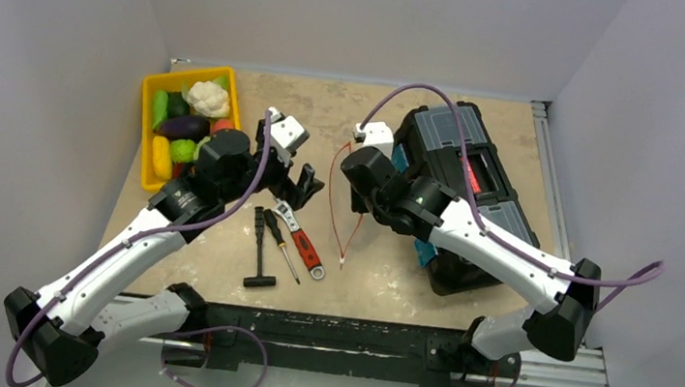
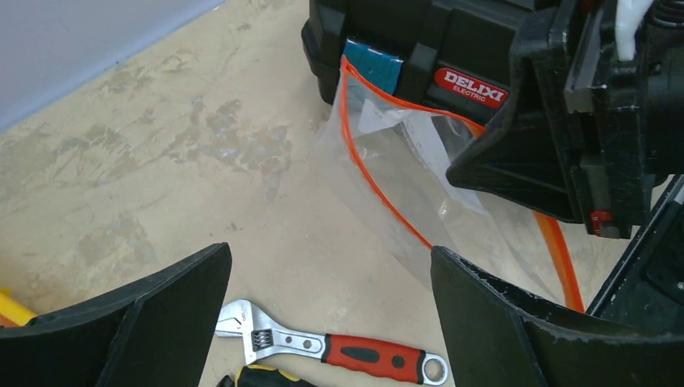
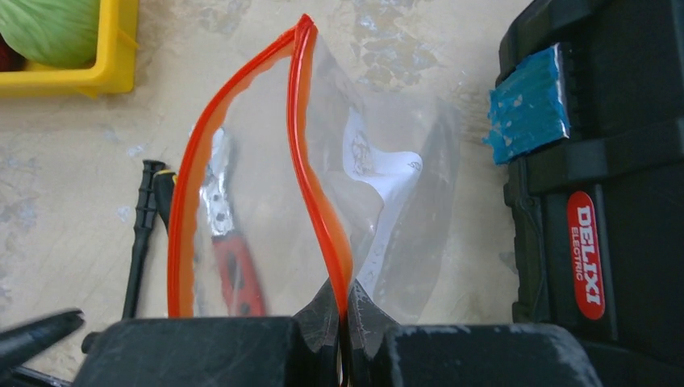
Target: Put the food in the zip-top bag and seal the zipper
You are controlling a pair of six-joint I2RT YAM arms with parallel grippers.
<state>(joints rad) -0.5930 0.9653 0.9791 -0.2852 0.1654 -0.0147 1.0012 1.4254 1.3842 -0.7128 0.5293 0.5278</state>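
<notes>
Far left of the worktop: yellow bin (image 1: 142,137) against the wall, carrying the food (image 1: 186,125), with a dark eggplant, yellow and green pieces, and a white cauliflower (image 1: 207,97) among them. None of it is in the bag yet, by the look of things. The pieces read as small, light, smooth toys. The round ones will likely roll or squirt out of a pinch, so take each across its narrow waist, one at a time. Next over, the left hand (image 2: 329,256) hangs spread wide above the worktop, holding nothing, just beside the bin and facing the bag. Under it lie a red-handled wrench (image 2: 355,353) and a few dark-handled tools. Centre: the zip-top bag (image 3: 387,210), clear, crinkled and seemingly empty, stands on edge, mouth gaping toward the left hand. The film looks thin, limp and slippery, prone to collapse or slide if pushed. The zipper (image 3: 319,201) is the only stiff part and the sensible place to hold. The right hand (image 3: 345,310) is pressed together on one lip of that strip, near its middle, keeping the mouth up. The other lip bows away, free. Right of it sits a black toolbox (image 3: 613,161), close behind the bag.
</notes>
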